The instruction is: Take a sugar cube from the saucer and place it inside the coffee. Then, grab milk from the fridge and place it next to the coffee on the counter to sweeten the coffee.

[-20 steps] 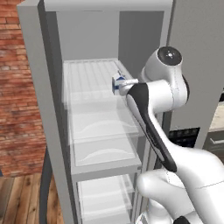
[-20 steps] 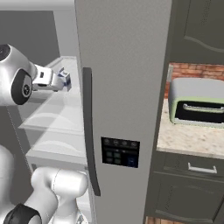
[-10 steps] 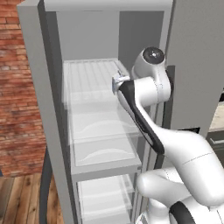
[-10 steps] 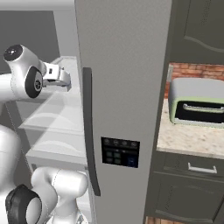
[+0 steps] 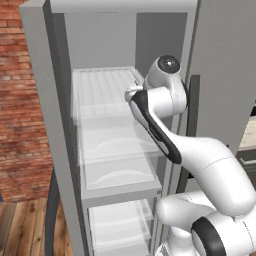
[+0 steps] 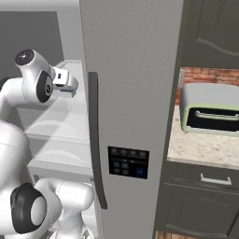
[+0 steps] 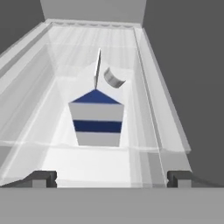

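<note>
Now the arm has swung the wide-open gripper (image 7: 111,178) toward the milk (image 7: 97,111).

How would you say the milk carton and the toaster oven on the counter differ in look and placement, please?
The milk carton is white with blue bands and a gabled top; the toaster oven is a pale green box with a dark glass door. The carton stands on a translucent shelf inside the open fridge; the oven sits out on the speckled counter. Both stand upright.
</note>
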Controlling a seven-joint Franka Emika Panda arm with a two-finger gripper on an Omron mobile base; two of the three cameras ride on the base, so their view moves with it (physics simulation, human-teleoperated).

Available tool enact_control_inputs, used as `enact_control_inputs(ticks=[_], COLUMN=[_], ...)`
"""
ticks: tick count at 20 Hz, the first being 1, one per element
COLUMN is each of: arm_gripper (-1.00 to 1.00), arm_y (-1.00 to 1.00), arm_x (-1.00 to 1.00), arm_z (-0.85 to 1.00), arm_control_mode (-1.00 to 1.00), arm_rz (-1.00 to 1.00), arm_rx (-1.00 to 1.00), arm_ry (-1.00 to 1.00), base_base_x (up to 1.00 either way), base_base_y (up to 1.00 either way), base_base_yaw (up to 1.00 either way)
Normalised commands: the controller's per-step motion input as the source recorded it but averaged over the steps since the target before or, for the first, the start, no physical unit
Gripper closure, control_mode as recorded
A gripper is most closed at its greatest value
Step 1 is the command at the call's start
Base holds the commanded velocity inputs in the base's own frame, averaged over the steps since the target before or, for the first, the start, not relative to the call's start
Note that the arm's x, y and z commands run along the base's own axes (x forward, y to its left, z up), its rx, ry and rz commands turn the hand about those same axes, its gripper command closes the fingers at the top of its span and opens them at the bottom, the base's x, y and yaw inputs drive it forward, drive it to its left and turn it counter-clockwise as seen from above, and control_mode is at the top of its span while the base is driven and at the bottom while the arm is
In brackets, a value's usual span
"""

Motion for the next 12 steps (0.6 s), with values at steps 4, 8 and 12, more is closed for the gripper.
enact_control_inputs(ticks=[4,8,12], arm_gripper=[-1.0,-1.0,-1.0], arm_y=[0.04,0.03,0.11], arm_x=[0.1,0.31,0.31], arm_z=[0.0,-0.02,-0.09], arm_control_mode=[-1.0,-1.0,-1.0], arm_rz=[0.0,0.0,0.0], arm_rx=[0.03,0.0,0.0], arm_ry=[0.0,0.0,0.0], base_base_x=[0.0,0.0,0.0], base_base_y=[0.0,0.0,0.0], base_base_yaw=[0.0,0.0,0.0])
